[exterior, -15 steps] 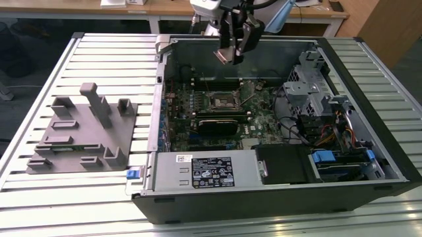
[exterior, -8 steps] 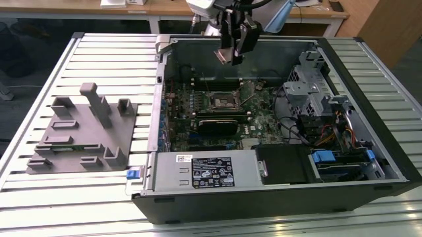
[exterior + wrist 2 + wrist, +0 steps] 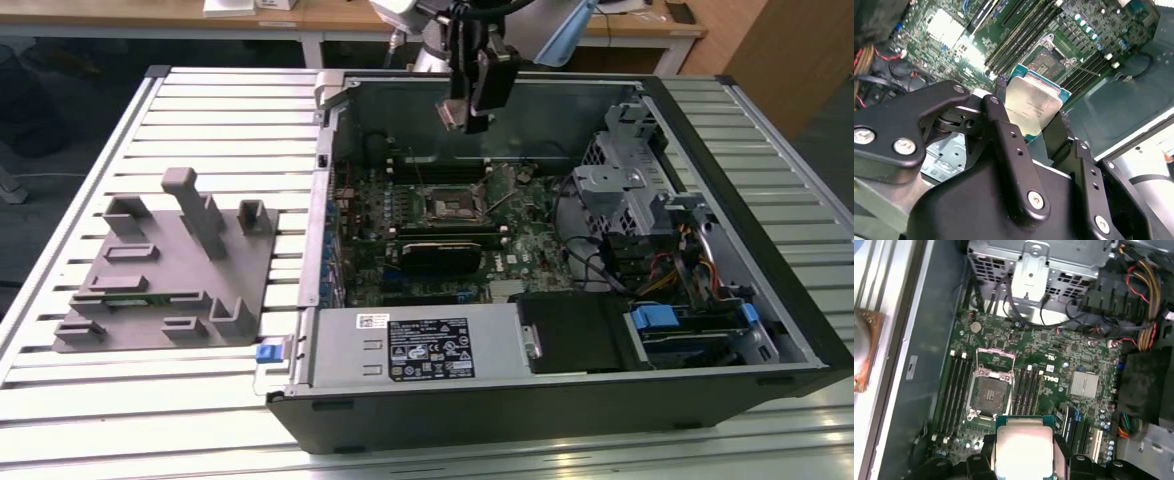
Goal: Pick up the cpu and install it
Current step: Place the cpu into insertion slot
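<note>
Gleaming silvery square cpu, green-edged

It looked like a robotics lab: an opened computer case lay on a slatted metal counter beside a grey parts fixture, with wooden desks behind.

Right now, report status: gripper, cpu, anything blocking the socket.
Status: gripper shut on flat silvery square cpu, held above open black computer case. Square socket frame on green motherboard open, empty. Nothing seen between them.
</note>
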You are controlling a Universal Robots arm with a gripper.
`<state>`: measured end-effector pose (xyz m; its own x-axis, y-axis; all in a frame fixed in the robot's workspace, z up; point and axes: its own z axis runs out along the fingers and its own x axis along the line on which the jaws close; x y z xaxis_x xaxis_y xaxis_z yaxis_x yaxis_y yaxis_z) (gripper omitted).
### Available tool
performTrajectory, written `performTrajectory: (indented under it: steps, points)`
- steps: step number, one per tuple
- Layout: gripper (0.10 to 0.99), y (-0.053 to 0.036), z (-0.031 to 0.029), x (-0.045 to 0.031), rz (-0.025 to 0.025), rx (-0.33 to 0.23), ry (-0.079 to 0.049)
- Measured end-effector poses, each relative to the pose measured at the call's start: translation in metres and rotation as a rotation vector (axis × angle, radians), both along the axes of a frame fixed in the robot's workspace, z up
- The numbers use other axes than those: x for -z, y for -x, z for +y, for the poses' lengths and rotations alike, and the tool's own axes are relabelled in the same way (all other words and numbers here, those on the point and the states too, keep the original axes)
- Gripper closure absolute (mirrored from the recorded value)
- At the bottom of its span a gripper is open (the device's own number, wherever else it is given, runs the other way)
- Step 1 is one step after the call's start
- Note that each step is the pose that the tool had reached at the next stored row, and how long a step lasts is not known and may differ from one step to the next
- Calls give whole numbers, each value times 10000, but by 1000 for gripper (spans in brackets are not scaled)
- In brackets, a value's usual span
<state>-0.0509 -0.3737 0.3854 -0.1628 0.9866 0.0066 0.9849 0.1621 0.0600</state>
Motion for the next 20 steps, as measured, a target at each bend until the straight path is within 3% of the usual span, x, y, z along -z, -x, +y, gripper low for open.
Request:
performTrajectory:
  steps: [5,12,20]
  points:
    - [545,-1,4,17,1,725,1]
    - [545,-47,110,83,34,791,2]
    - [545,-50,138,158,35,1125,-4]
